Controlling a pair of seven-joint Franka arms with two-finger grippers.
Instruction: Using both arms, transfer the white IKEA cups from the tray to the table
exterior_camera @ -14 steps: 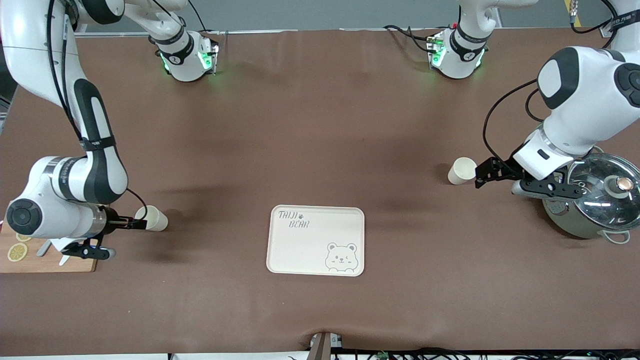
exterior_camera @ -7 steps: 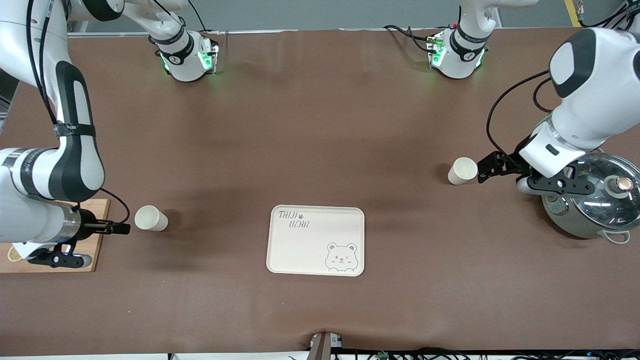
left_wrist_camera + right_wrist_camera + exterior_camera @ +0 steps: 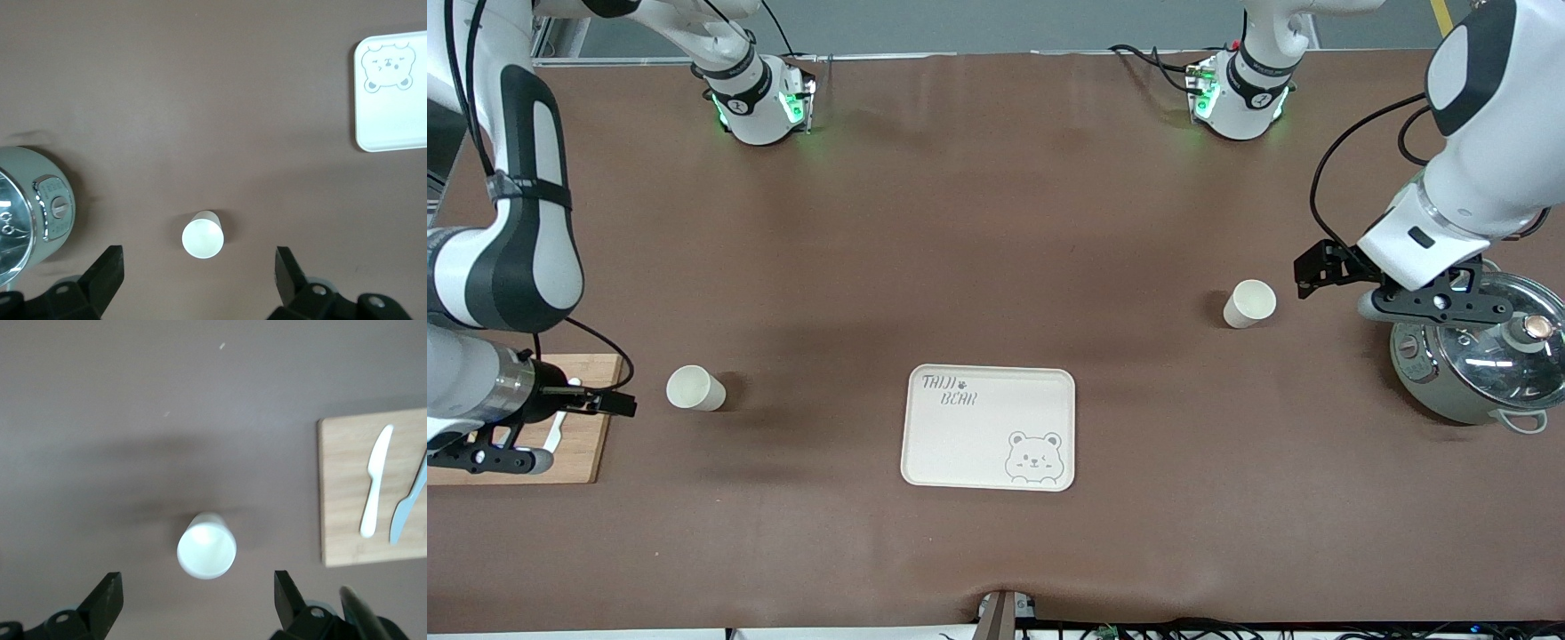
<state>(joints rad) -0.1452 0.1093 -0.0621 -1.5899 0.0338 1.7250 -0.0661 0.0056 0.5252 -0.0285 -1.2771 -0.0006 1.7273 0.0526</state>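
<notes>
Two white IKEA cups stand upright on the brown table, both off the tray. One cup [image 3: 694, 388] [image 3: 207, 547] is toward the right arm's end. My right gripper [image 3: 618, 405] [image 3: 197, 590] is open and empty, over the edge of the wooden board, a short gap from that cup. The other cup [image 3: 1249, 303] [image 3: 203, 235] is toward the left arm's end. My left gripper [image 3: 1313, 268] [image 3: 199, 267] is open and empty over the table between that cup and the pot, apart from the cup.
A cream bear-printed tray [image 3: 989, 427] [image 3: 393, 100] lies mid-table, nearer the front camera than both cups. A lidded grey-green pot [image 3: 1476, 356] [image 3: 33, 207] stands at the left arm's end. A wooden board [image 3: 578, 427] [image 3: 367, 487] with a white knife [image 3: 375, 480] lies at the right arm's end.
Both grippers have drawn back from the cups toward their own table ends, both also rising. The cups stay where they stood.
</notes>
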